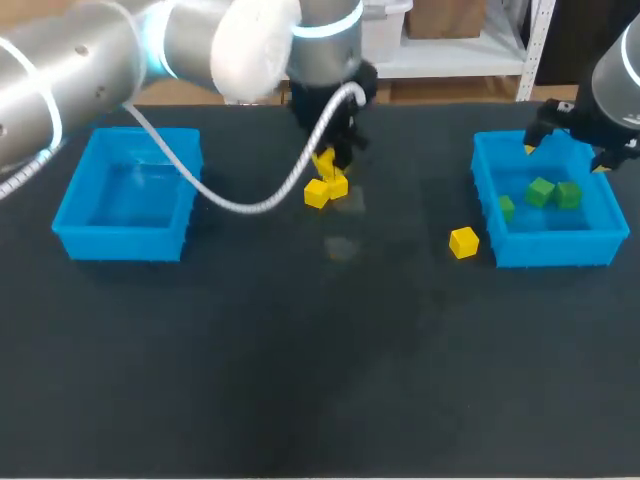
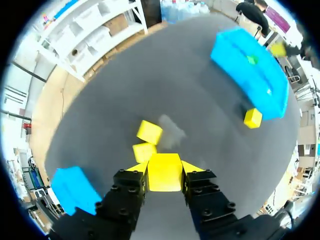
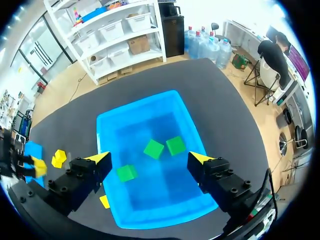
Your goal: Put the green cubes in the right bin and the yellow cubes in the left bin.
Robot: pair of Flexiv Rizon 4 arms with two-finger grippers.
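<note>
We had three green cubes [image 1: 540, 191] in the right bin [image 1: 550, 250], nothing in the left bin [image 1: 120, 240]. Our left gripper [image 2: 165, 167] clasped one yellow cube [image 2: 165, 176]; three lay loose; right gripper [image 3: 150, 159] stood open.

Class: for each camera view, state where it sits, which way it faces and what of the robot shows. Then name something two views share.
Head view: above and behind the robot, looking down on the black table; left arm and right arm enter from the sides.
Left wrist view: on the left wrist, facing along the left claw, shut on a yellow cube.
Right wrist view: on the right wrist, facing down past the open right claw into the right blue plastic bin holding three green cubes.
Shared: all views show that bin.
</note>
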